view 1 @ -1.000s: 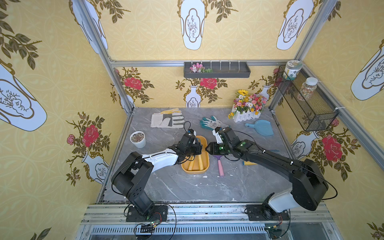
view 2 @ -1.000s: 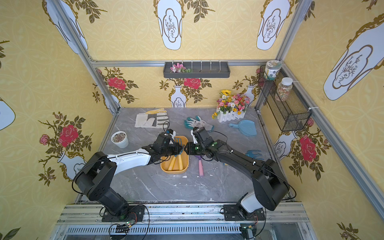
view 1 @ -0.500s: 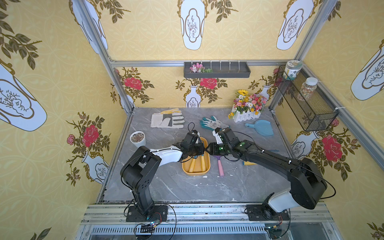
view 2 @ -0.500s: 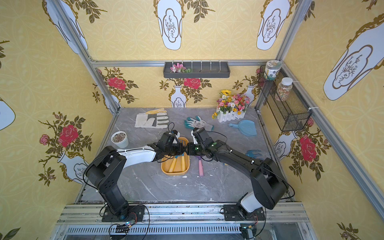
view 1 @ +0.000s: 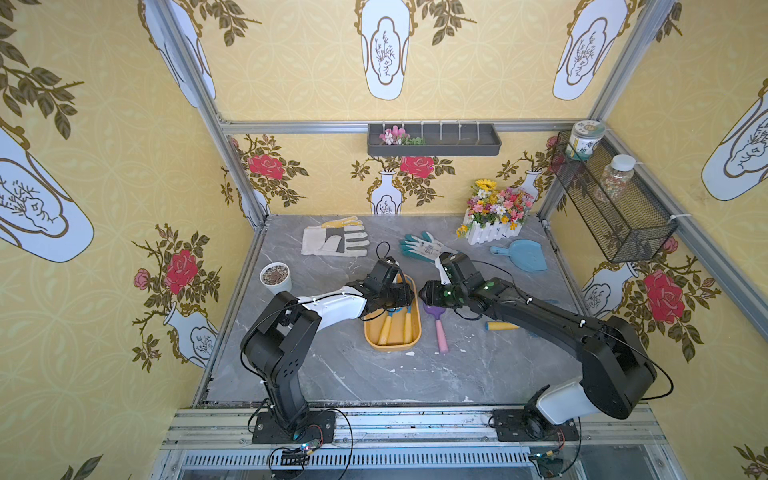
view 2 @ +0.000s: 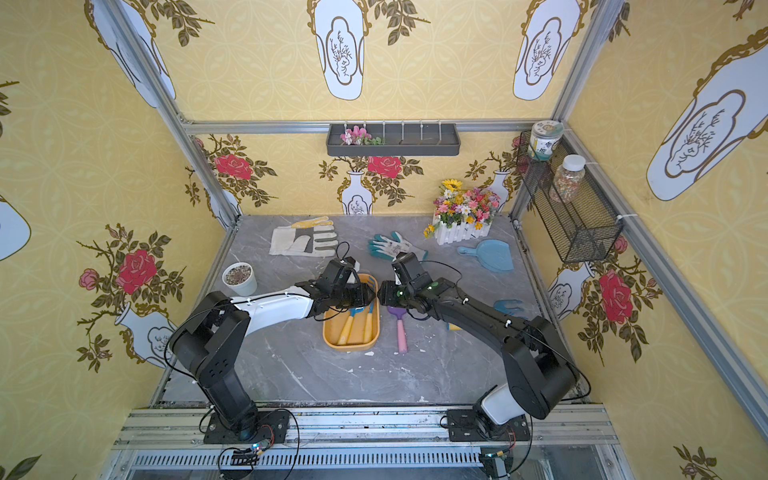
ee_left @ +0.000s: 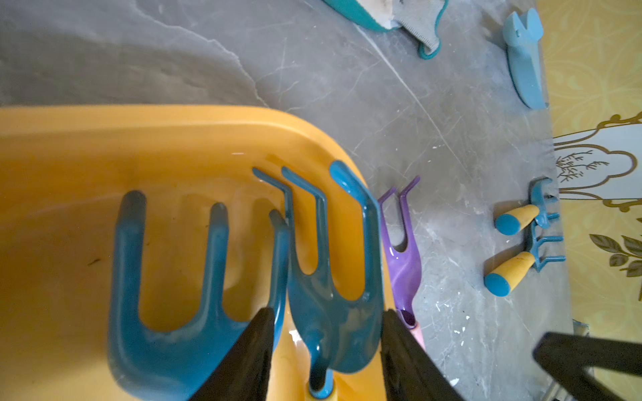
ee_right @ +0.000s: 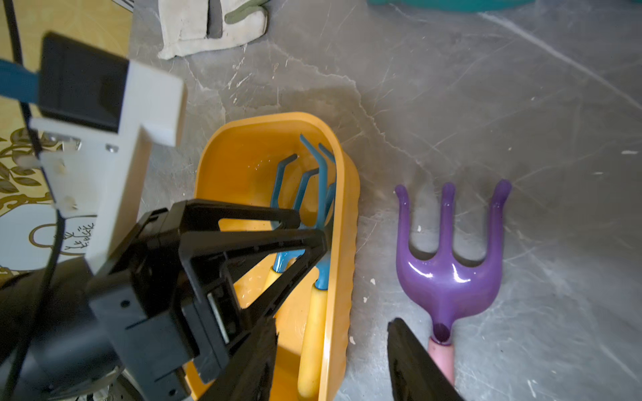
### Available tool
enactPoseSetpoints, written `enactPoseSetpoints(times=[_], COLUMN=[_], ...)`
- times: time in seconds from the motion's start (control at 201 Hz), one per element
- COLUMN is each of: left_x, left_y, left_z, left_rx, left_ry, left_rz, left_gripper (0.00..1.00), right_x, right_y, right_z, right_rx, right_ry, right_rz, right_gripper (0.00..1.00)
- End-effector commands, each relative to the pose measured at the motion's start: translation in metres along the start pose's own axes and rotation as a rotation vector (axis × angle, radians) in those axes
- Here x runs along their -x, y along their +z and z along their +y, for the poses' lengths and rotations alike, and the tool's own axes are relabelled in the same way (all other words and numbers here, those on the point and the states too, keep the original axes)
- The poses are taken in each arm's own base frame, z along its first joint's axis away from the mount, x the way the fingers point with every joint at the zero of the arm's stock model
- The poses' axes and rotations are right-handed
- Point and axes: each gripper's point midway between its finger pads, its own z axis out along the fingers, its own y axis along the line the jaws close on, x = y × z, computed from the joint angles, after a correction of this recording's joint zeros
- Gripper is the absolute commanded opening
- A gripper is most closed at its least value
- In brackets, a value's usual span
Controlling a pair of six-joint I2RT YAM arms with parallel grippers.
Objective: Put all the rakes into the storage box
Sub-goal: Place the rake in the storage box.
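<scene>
On grey marbled tabletop (view 1: 374, 374) | yellow floral walls (view 1: 291, 75) | rake (ee_left: 347, 333) in storage box (ee_left: 173, 118) | left tool (ee_left: 326, 312), right tool (ee_right: 333, 323) close together

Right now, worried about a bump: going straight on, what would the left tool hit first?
Probably the head of the blue rake between its jaws, in the storage box; depth unclear.

Bright, even light; left gripper (ee_left: 326, 312) blurs close up (edges bend).

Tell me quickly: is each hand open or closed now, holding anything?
Left hand: open, around the rake in the storage box.
Right hand: open, holding nothing.
</scene>
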Motion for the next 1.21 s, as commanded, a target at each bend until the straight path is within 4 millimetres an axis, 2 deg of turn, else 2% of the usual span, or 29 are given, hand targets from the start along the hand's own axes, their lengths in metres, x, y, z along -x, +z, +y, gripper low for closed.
enactPoseSetpoints(times=[0.0, 0.11, 0.199, 0.428, 0.543, 0.598, 0.652, 0.742, 0.916, 1.086, 1.205], left_x=[0.0, 0.014, 0.022, 0.027, 0.032, 0.032, 0.031, 0.027, 0.028, 0.029, 0.024], left_y=[-0.007, -0.024, -0.033, -0.035, -0.033, -0.031, -0.026, -0.017, -0.005, 0.001, 0.004], left_z=[0.018, 0.03, 0.026, 0.02, 0.0, -0.011, -0.016, -0.012, 0.0, 0.015, 0.037], left_rx=[0.096, 0.174, 0.164, 0.141, 0.071, 0.043, 0.043, 0.066, 0.14, 0.23, 0.343], left_ry=[-0.041, -0.073, -0.077, -0.073, -0.031, -0.004, 0.012, 0.017, 0.023, 0.021, 0.007], left_rz=[-0.025, -0.116, -0.156, -0.173, -0.161, -0.152, -0.143, -0.118, -0.099, -0.095, -0.074], left_gripper=[0.53, 0.54, 0.51, 0.43, 0.25, 0.24, 0.27, 0.33, 0.33, 0.26, 0.23], right_x=[0.01, 0.01, 0.005, -0.006, -0.008, -0.007, -0.007, -0.004, -0.001, -0.003, -0.006], right_y=[-0.003, -0.007, -0.007, -0.01, -0.008, -0.008, -0.007, -0.007, -0.006, -0.008, -0.009], right_z=[-0.015, -0.034, -0.04, -0.05, -0.052, -0.051, -0.052, -0.049, -0.047, -0.049, -0.05], right_rx=[-0.087, -0.161, -0.163, -0.185, -0.19, -0.19, -0.194, -0.187, -0.182, -0.184, -0.185], right_ry=[0.027, 0.071, 0.086, 0.113, 0.113, 0.111, 0.108, 0.107, 0.098, 0.107, 0.109], right_rz=[-0.034, -0.047, -0.031, -0.026, -0.017, -0.016, -0.015, -0.017, -0.02, -0.025, -0.023], right_gripper=[0.56, 0.56, 0.56, 0.56, 0.54, 0.55, 0.55, 0.54, 0.55, 0.55, 0.55])
